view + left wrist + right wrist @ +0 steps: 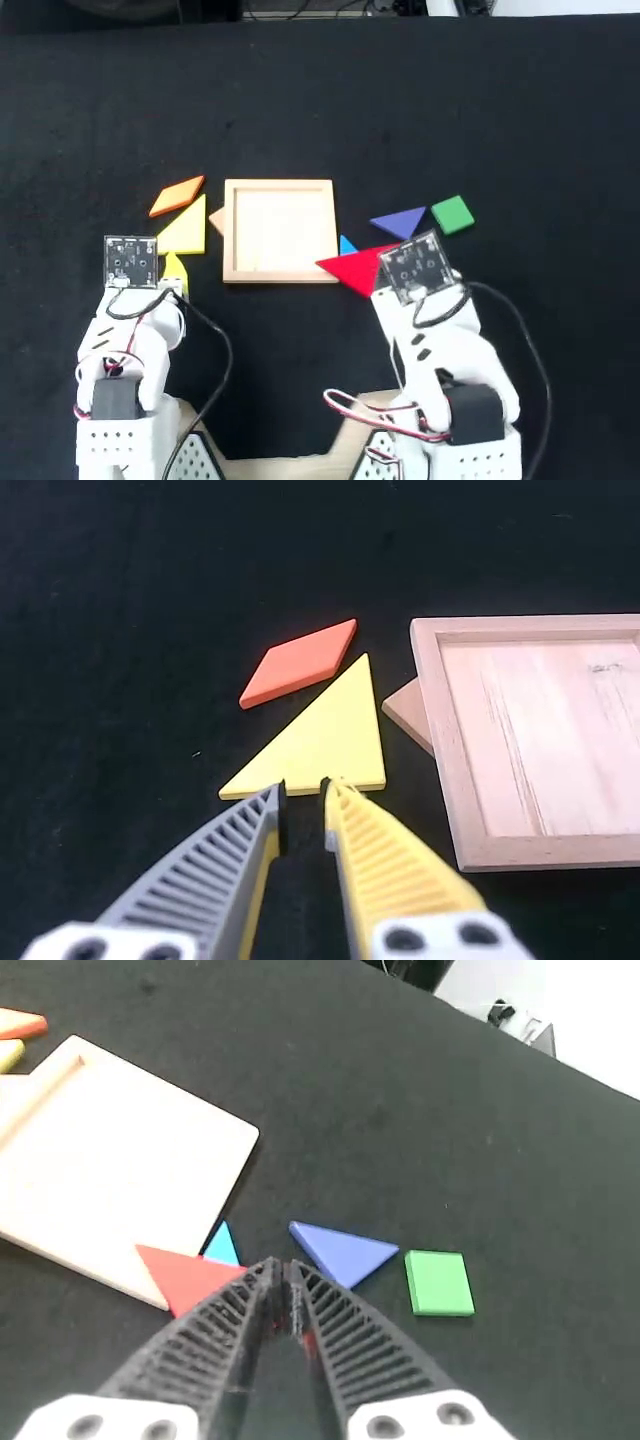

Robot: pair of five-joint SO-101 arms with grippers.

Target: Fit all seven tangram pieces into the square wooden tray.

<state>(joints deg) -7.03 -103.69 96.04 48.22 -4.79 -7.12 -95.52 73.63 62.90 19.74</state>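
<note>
Orange parallelogram (177,195) lies farthest left on the black cloth (450,110), flat. Just beside it, nearer the arms, is the yellow triangle (185,230), the two corner-to-edge close; can't tell if touching. Left gripper (302,798) sits low at the yellow triangle's near edge: one grey finger, one yellow, tips w/ a narrow gap btwn them, nothing held, bare cloth showing in the gap. Tan triangle (215,220) is tucked against the tray's left rim, partly hidden under it in the left wrist view.

Tray (280,230) sits mid-table, square, pale wood, no pieces inside it yet.

Right of the tray, a light-blue triangle (347,244) lies right next to the rim. Red triangle (350,267) is next, its pointed left corner overlapping the tray's near right corner. Right gripper (280,1270) is above the red triangle's near part, black fingers pinched almost together w/ red showing in the slit, but gripping nothing. Blue triangle (398,222) lies just beyond the red one, apart from the tray. Green square (453,214) is farthest right, near the blue triangle's tip but not touching.
</note>
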